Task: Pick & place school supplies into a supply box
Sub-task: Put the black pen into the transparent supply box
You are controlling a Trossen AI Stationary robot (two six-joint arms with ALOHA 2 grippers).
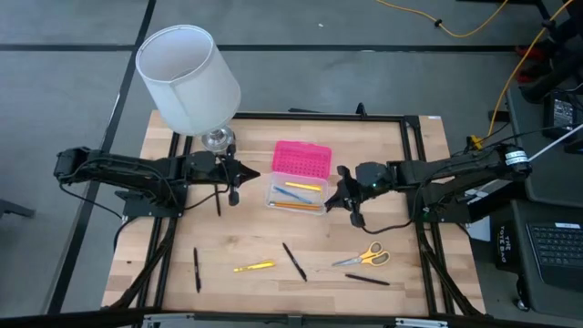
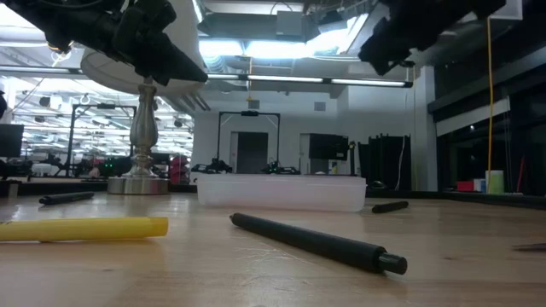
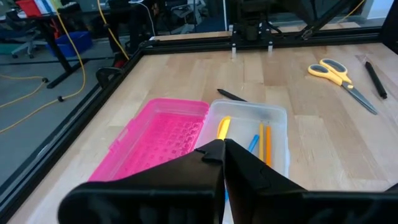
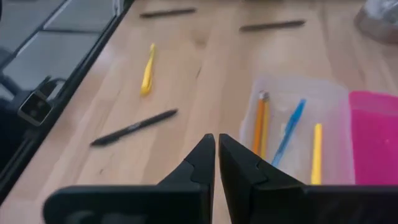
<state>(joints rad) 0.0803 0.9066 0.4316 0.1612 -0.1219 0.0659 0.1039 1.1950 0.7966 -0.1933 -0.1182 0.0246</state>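
Observation:
The supply box lies open mid-table: its pink lid (image 1: pixel 302 159) is flat on the far side, and its clear base (image 1: pixel 296 194) holds yellow, blue and orange pens (image 3: pixel 258 138). On the near part of the table lie a yellow pen (image 1: pixel 253 266), yellow-handled scissors (image 1: pixel 364 257) and three black pens (image 1: pixel 294 261) (image 1: pixel 197 270) (image 1: pixel 367 280). Another black pen (image 1: pixel 218 196) lies under the left arm. My left gripper (image 1: pixel 250 175) is shut, hovering left of the box. My right gripper (image 1: pixel 335 196) is shut, hovering at the box's right end.
A table lamp with a white shade (image 1: pixel 187 77) and a metal foot (image 1: pixel 217 138) stands at the far left of the table, just behind the left arm. A black frame rail (image 1: pixel 414 164) borders the wooden top. Yellow cables (image 1: pixel 474 27) lie on the floor beyond.

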